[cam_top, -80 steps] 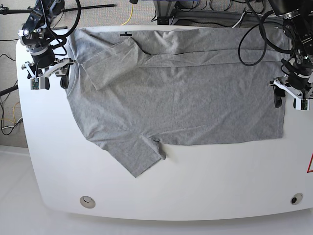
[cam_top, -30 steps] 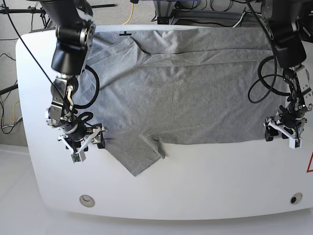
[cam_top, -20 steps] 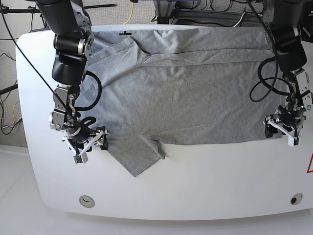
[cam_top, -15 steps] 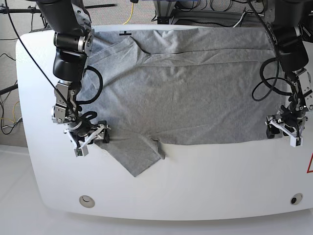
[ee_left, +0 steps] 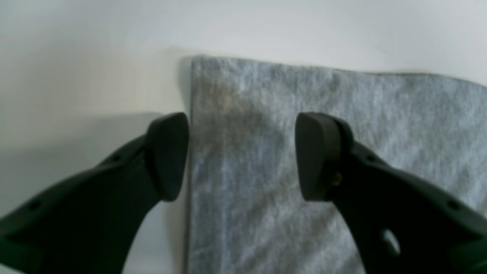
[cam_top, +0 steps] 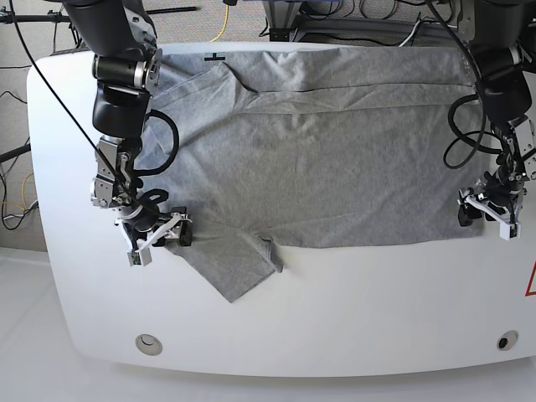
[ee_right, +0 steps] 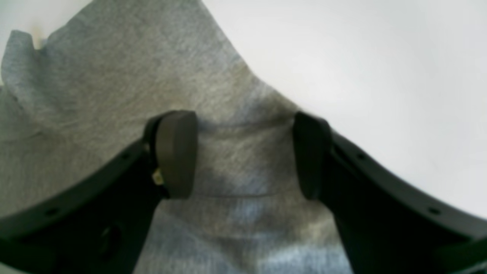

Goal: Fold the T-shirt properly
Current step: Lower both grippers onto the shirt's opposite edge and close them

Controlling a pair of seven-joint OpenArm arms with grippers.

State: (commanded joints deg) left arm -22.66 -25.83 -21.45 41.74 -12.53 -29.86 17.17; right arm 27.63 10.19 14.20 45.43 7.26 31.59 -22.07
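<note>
The heather-grey T-shirt (cam_top: 318, 159) lies on the white table (cam_top: 352, 318), plain side up, its far side and far sleeve already folded in over the body, with one short sleeve (cam_top: 239, 268) pointing toward the near edge. My right gripper (cam_top: 159, 239) is low at the shirt's near-left edge beside that sleeve. In the right wrist view it (ee_right: 243, 156) is open, with grey fabric (ee_right: 125, 68) between and under its fingers (ee_right: 177, 152). My left gripper (cam_top: 484, 216) is at the shirt's near-right hem corner. The left wrist view shows it (ee_left: 241, 156) open, astride the side edge of the cloth (ee_left: 342, 114).
Two round holes (cam_top: 150, 343) (cam_top: 506, 341) sit near the table's front edge. A red mark (cam_top: 531, 280) shows at the right edge and a black mark (cam_top: 215, 58) at the back. Cables (cam_top: 368, 12) run behind the table.
Both arms came down from the table's upper sides to the shirt's near corners. Over the last half second the right gripper crept right onto the fabric edge; the left shifted slightly.
</note>
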